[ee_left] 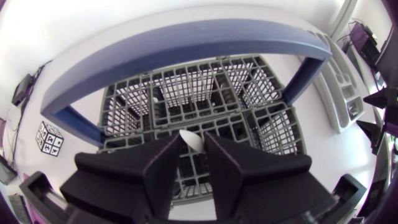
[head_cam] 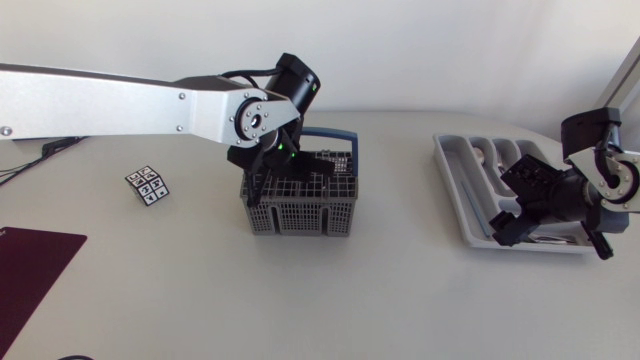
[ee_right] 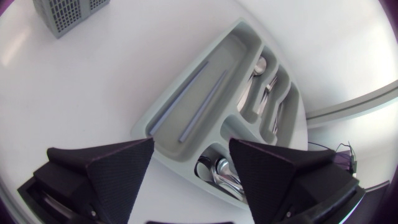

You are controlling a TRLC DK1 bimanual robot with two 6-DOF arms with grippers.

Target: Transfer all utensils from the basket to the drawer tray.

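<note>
White table [head_cam: 330, 300] is occupied near its middle by a grey basket [head_cam: 300, 215] with a blue handle. Over the basket the left gripper [ee_left: 193, 135] is held, narrowed onto the tip of a white utensil [ee_left: 191, 143]. Well to the basket's right a drawer tray [head_cam: 452, 175] is seen with metal cutlery [ee_right: 261, 67] in it, and over it the right gripper [ee_right: 191, 143] is spread wide. Left of the basket a black-and-white patterned cube sits, its marks too small to be read. A dark red mat [head_cam: 30, 265] lies farther left.

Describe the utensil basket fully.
The basket looks like grey plastic lattice, split into square compartments, with a blue arched handle across its top. It stands upright on the white table, near the middle. The left tool hangs over its compartments, where a white utensil tip sticks up.
</note>
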